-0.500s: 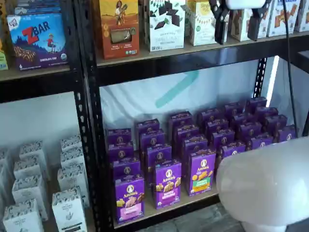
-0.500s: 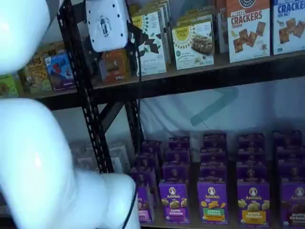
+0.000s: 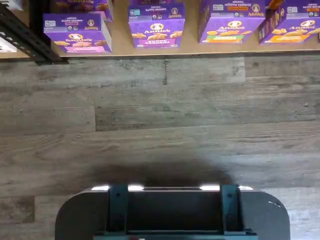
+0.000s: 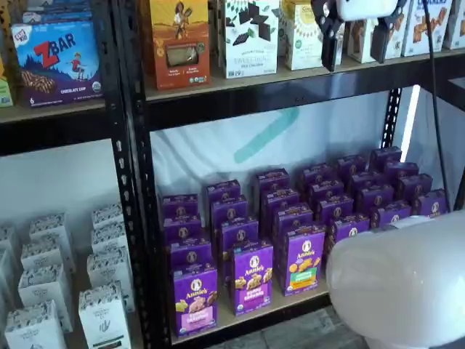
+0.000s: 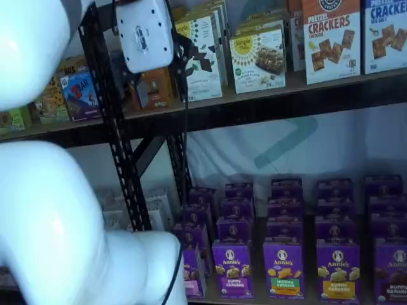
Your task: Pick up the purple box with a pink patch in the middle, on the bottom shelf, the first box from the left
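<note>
Shelf views are showing the purple box (image 4: 195, 298) standing upright, long axis vertical, face turned outward at the front of the bottom shelf (image 4: 247, 317), far below my fingers (image 4: 331, 40) and off to one side. My gripper (image 4: 356, 36) is hanging spread wide, gripping and touching nothing.

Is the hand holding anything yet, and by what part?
Nothing is held. The hand hangs open and empty up by the upper shelf; the purple box stands untouched on the bottom shelf.
</note>
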